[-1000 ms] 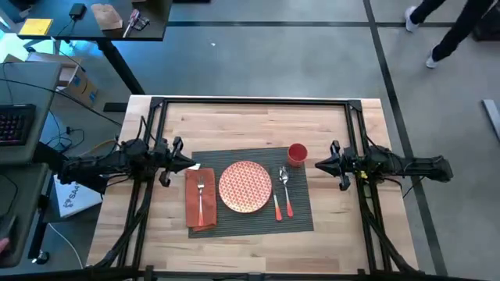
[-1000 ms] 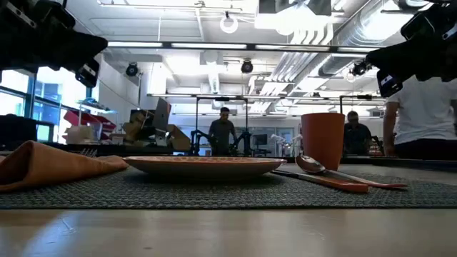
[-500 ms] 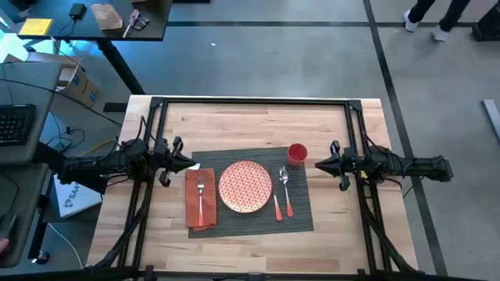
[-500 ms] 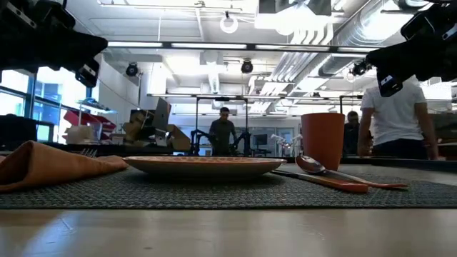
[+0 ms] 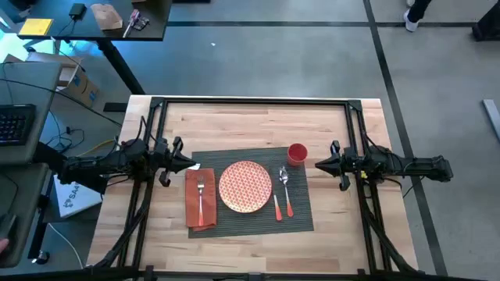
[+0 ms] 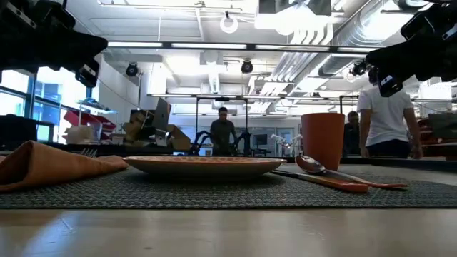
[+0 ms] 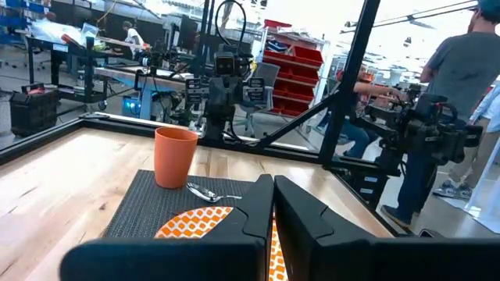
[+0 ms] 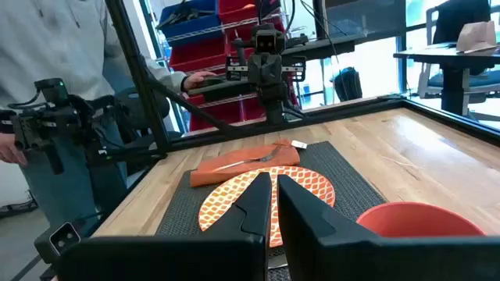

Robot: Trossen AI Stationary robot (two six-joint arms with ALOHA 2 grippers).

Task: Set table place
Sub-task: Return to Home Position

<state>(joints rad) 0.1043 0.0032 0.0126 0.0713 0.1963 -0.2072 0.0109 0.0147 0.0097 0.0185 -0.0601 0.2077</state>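
Observation:
A dark grey placemat (image 5: pixel 301 218) lies on the wooden table (image 5: pixel 234 125). On it rest a red-and-white plate (image 5: pixel 245 186), an orange napkin (image 5: pixel 193 204) with a fork (image 5: pixel 201 190) on top, a spoon (image 5: pixel 284 179), an orange-handled utensil (image 5: pixel 276 208) and a red cup (image 5: pixel 297 153). My left gripper (image 5: pixel 192 165) hovers shut just off the mat's far left corner. My right gripper (image 5: pixel 318 165) hovers shut to the right of the cup. Both stay above the table and touch nothing.
A black metal frame (image 5: pixel 250 101) runs around the table's far and side edges. Bare wood lies beyond and in front of the mat. A dark desk (image 5: pixel 86 19) with clutter stands at the far left. People (image 6: pixel 385 118) move in the room behind.

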